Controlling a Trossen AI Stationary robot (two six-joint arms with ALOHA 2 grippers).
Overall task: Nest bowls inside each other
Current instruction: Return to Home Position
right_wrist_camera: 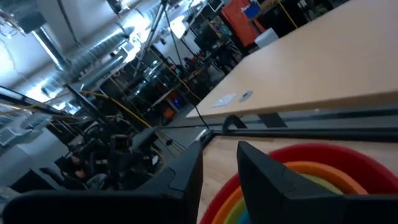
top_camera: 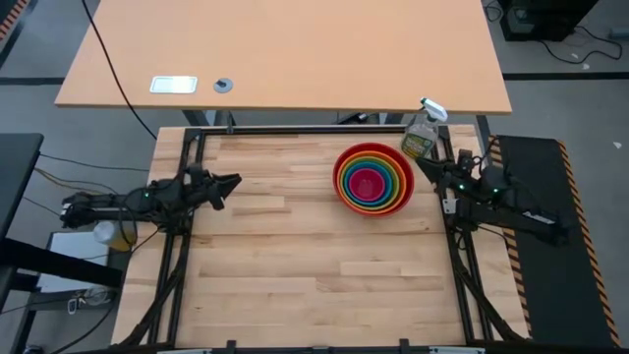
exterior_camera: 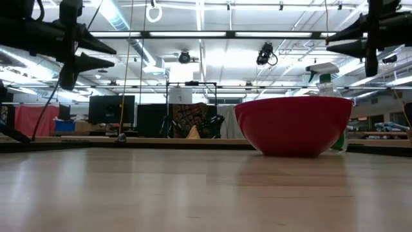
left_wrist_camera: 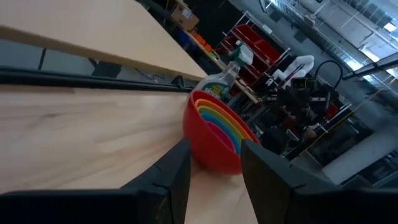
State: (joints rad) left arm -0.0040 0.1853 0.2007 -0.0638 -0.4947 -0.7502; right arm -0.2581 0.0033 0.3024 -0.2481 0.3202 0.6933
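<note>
A stack of rainbow-coloured bowls point(top_camera: 373, 179) sits nested, the red outermost one point(exterior_camera: 293, 125) resting by its base on the wooden table, right of centre toward the far edge. My left gripper point(top_camera: 234, 183) hovers partly open at the table's left edge, pointing level toward the bowls point(left_wrist_camera: 214, 134), well short of them. My right gripper point(top_camera: 423, 162) hovers partly open at the right edge, just beside the stack's rim point(right_wrist_camera: 298, 180), touching nothing. Both grippers are above the table top in the low view, with nothing between their fingers.
A spray bottle point(top_camera: 423, 133) stands at the far right, close behind the bowls and next to my right gripper. A black frame rail point(top_camera: 314, 130) runs along the far edge, with a light desk point(top_camera: 285, 49) beyond it. Bare wood stretches across the middle and near side.
</note>
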